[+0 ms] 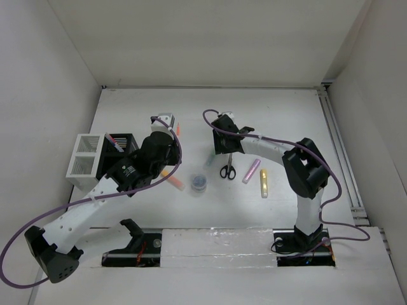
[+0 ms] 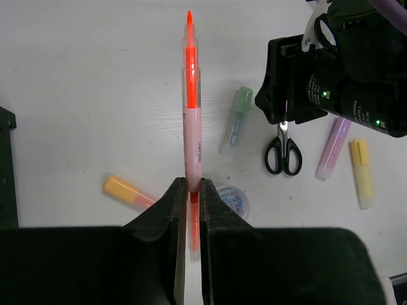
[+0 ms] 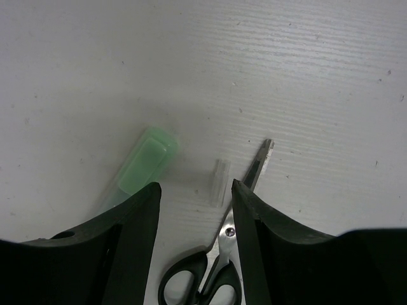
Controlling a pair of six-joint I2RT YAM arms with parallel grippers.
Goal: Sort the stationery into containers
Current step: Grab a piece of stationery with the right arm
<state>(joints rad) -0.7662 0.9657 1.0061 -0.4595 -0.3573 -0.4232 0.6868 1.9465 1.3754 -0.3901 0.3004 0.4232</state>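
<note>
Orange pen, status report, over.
Left gripper shut on orange pen. Right gripper open above scissors, green highlighter beside. No obstruction seen around pen.

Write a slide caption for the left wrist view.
Left gripper shut on an orange pen, tip pointing away; green highlighter and black-handled scissors lie on the table beyond.

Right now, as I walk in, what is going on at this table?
The left gripper is shut on an orange pen, holding it to the right of the black holder. The right gripper is open and holds nothing; it sits low over the table between the green highlighter and the scissors. The pink highlighter, yellow highlighter, orange highlighter and tub lie loose on the table.
</note>
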